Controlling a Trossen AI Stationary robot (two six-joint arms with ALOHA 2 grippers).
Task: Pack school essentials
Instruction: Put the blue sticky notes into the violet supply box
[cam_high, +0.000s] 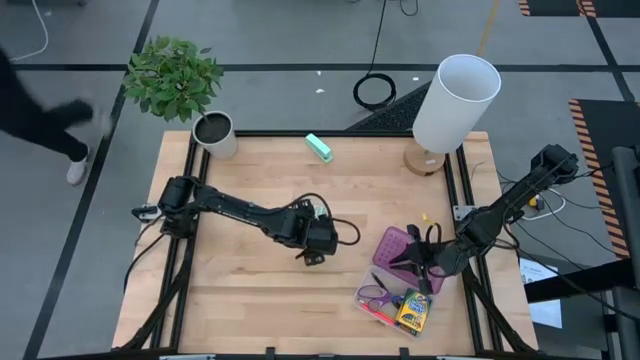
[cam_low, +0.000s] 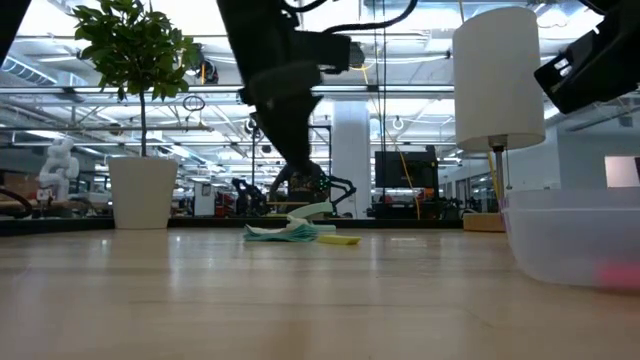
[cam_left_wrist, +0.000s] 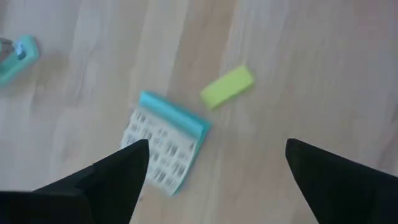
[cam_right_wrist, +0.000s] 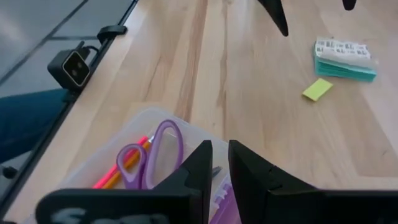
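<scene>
I have the pale wooden bench (cam_high: 250, 290) below me, plank-grained and framed by dark rails, with a tall white cylindrical lamp (cam_high: 455, 100) on a round wooden foot at the far right and a leafy plant in a white pot (cam_high: 212, 132) at the far left corner. Near the right front edge sits a clear plastic bin (cam_right_wrist: 155, 121), rounded at the corners; inside it I can see the purple-handled scissors (cam_right_wrist: 152, 155) lying flat beside a red pen (cam_right_wrist: 118, 167) and an orange pencil (cam_right_wrist: 127, 167), their long axes running together along the bin's length, and from above the green-yellow crayon box (cam_high: 412, 312) lies at its front end. My right pincer (cam_right_wrist: 220, 163) hangs over the bin with its dark fingers pressed nearly together, holding the edge of the purple case. My left pincer (cam_left_wrist: 217, 163) hovers mid-bench, fingers spread wide and empty, above the small multicoloured card (cam_left_wrist: 163, 142), a flat printed pad with a teal spine, lying tilted on the wood. Just beside it, apart, lies the tiny yellow eraser (cam_left_wrist: 227, 86), a smooth little bar, angled across the grain
</scene>
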